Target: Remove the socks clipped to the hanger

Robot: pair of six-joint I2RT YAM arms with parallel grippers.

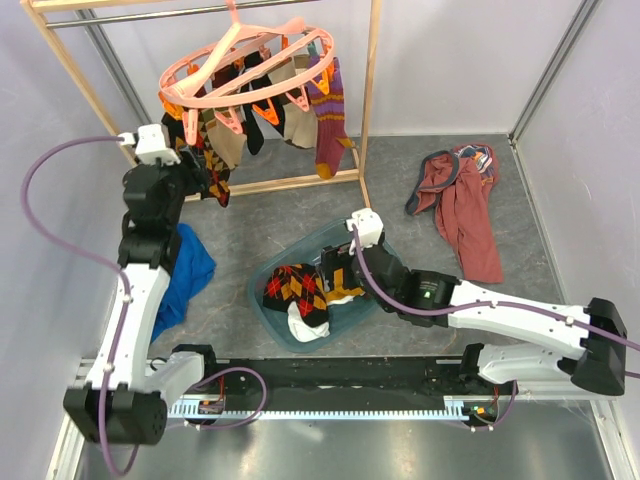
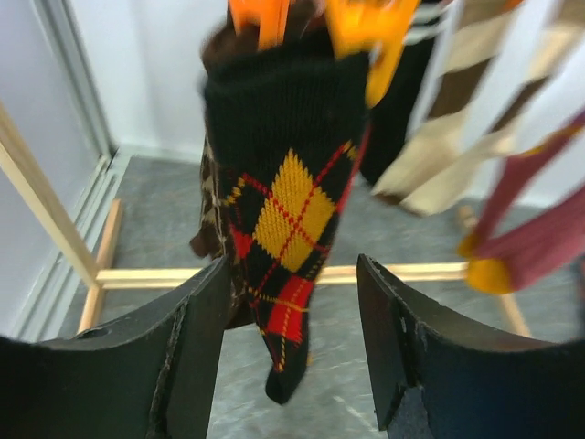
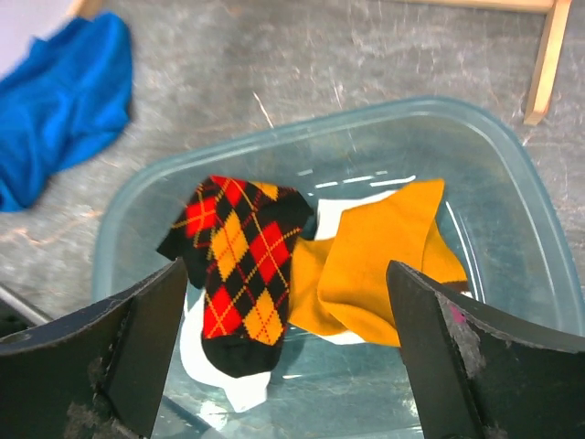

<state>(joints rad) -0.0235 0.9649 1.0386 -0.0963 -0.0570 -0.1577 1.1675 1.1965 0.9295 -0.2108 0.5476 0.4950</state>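
Observation:
The salmon-pink ring hanger (image 1: 240,62) hangs from the rack bar with several socks clipped under it, among them a purple striped sock (image 1: 330,115). A black-red-yellow argyle sock (image 2: 283,219) hangs from orange clips (image 2: 361,27) just beyond my left gripper (image 2: 292,302), which is open with the sock's toe between the fingertips, not touching. My right gripper (image 3: 288,302) is open and empty above a clear bin (image 3: 512,183) holding an argyle sock (image 3: 239,265), a mustard sock (image 3: 375,265) and a white sock (image 3: 228,389).
The wooden rack frame (image 1: 370,100) stands around the hanger, its base bar (image 2: 274,274) on the floor. A blue cloth (image 1: 185,265) lies by the left arm. A maroon garment (image 1: 465,205) lies at the right. The bin (image 1: 265,300) sits in the middle.

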